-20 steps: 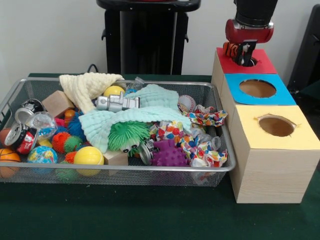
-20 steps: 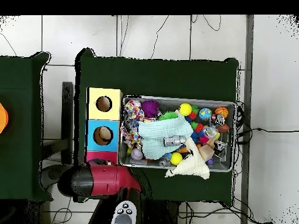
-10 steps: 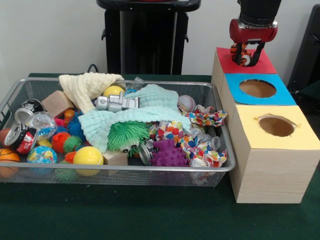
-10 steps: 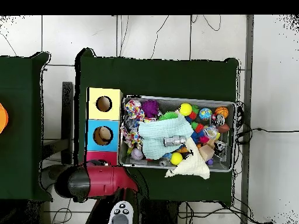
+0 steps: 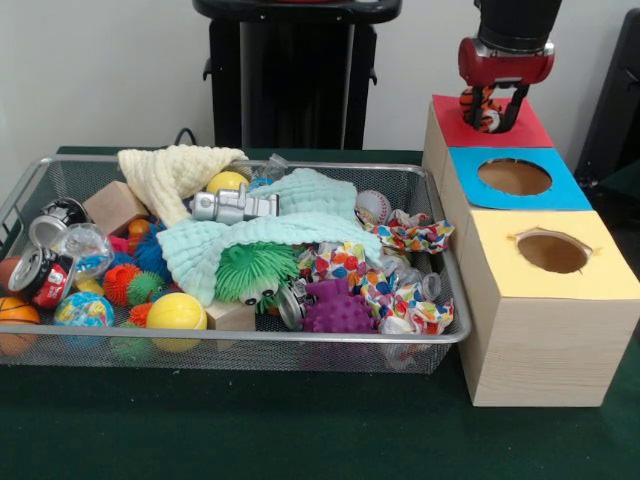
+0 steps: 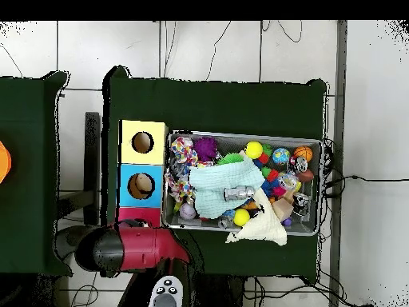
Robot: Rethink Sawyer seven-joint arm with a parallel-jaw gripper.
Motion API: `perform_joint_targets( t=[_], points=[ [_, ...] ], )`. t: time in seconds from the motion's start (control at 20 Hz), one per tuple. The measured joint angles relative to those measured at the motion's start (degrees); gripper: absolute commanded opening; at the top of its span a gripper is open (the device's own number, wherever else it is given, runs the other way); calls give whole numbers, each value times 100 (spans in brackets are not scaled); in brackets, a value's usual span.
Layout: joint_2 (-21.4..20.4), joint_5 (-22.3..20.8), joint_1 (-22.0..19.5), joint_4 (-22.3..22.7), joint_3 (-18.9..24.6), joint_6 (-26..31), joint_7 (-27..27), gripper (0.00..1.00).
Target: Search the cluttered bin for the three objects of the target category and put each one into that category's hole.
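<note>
Wire bin (image 5: 30, 190) at left, packed. Far left: crushed red can (image 5: 40, 275), basketball (image 5: 15, 315), globe ball (image 5: 83, 310), yellow ball (image 5: 177, 312). Behind them a wood block (image 5: 113, 205) & cream cloth (image 5: 170, 175). Centre: mint cloth (image 5: 290, 225) draped over the pile, silver toy (image 5: 233, 206) lying on top of it; green spiky toy (image 5: 255, 270) & purple spiky ball (image 5: 338, 308) under its front edge. Right end of bin: baseball (image 5: 373, 207), multicolour patterned cloth (image 5: 412, 235).

Right of bin: wooden box w/ three tops — yellow hole (image 5: 553, 252) nearest, blue hole (image 5: 515, 177) mid, red top (image 5: 525, 128) furthest.

Gripper (image 5: 491, 122) above the red top, fingers wide apart & clamped on a small orange striped item (image 5: 484, 112); can't identify it further.

Change noted: 1 s ago the gripper was down in the red opening; now it sits higher w/ the item still held, position same as half a sec ago. Bin contents unmoved.

Assessment: no drop visible; item not delivered yet. Looks like a failed or aborted insertion, prob. needs re-align over the hole before release. Overhead view only shows the arm covering the red section, no extra info
</note>
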Motion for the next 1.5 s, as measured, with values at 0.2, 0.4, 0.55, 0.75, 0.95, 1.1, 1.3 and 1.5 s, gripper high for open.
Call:
perform_joint_targets(
  t=[0.2, 0.4, 0.55, 0.75, 0.95, 1.1, 1.3, 1.5],
  points=[
    [-5, -1, -2, 5, -1, -1, 0, 100],
    [-5, -1, -1, 5, -2, -1, 0, 100],
    [-5, -1, -1, 5, -2, 0, 0, 100],
    [-6, -2, -1, 5, -2, 0, 0, 100],
    [-29, -4, 2, 6, -18, 38, 0, 100],
    [-124, -6, 22, 5, -72, 241, 0, 100],
    [-419, -9, 34, -2, -231, 748, 0, 100],
    [-703, -18, 34, -2, -433, 1062, 0, 100]
  ],
)
